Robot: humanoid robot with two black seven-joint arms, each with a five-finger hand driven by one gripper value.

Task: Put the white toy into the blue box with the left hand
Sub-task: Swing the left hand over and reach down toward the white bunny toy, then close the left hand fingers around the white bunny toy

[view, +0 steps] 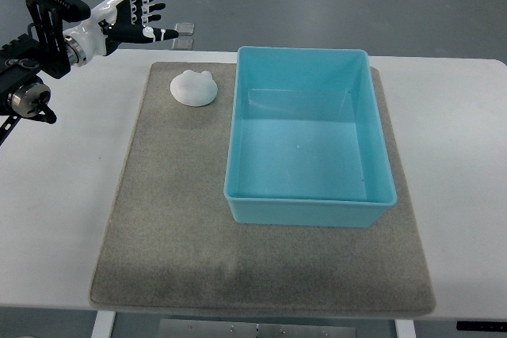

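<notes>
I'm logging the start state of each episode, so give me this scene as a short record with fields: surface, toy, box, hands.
surface: white table with a grey mat on it
toy: white toy lying on the mat's far left part, just left of the box, apart from it
box: blue box on the mat, open top, nothing inside
left hand: left hand raised at the far left corner, fingers spread, holding nothing, clear of the toy
right hand: not in view
task state: toy not yet grasped

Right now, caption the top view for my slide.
Left hand open clear of white toy; blue box empty.
</notes>
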